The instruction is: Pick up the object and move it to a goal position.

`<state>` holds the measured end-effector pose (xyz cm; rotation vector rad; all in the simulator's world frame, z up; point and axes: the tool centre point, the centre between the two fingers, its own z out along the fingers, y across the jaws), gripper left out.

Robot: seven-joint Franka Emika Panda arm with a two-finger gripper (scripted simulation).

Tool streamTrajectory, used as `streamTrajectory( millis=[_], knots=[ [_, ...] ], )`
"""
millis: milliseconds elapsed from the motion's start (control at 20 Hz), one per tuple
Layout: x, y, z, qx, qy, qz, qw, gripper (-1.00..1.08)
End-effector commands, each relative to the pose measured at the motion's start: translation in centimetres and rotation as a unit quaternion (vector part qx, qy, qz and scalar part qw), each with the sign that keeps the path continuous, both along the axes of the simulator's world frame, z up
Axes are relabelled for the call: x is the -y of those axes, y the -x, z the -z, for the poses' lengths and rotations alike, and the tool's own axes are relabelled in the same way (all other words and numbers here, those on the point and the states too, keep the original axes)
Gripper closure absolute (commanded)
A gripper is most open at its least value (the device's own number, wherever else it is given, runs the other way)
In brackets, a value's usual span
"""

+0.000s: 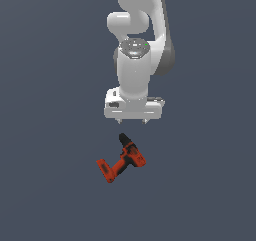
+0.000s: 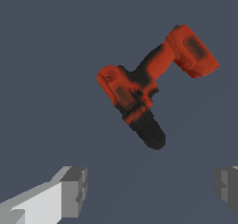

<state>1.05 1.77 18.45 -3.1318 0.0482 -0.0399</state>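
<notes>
The cordless drill [image 1: 122,158] lies on its side on the dark surface [image 1: 45,185], chuck end nearest the arm and battery base toward the exterior view's left. The claw [image 1: 132,120] hangs above it, jaws spread wide, empty. The drill is likely rigid and base-heavy. Take hold across the narrow handle.

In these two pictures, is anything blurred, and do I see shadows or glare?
Exterior view: flat, even light, no cast shadow under the drill, soft highlights on the arm. Wrist view: drill texture smeared and soft, the open claw fingers cut by the frame; no glare.
</notes>
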Motion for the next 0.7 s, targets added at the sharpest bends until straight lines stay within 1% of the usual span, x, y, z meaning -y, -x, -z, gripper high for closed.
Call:
streamTrajectory(
  millis=[0,350,650],
  knots=[
    [0.0,0.0,0.0,0.0,0.0,0.0,1.0,-0.6],
    [-0.28,-0.2,-0.51,0.006,-0.002,0.001,1.0,-0.6],
    [-0.14,-0.24,-0.15,0.006,0.0,-0.008,0.9999,-0.6]
  ],
)
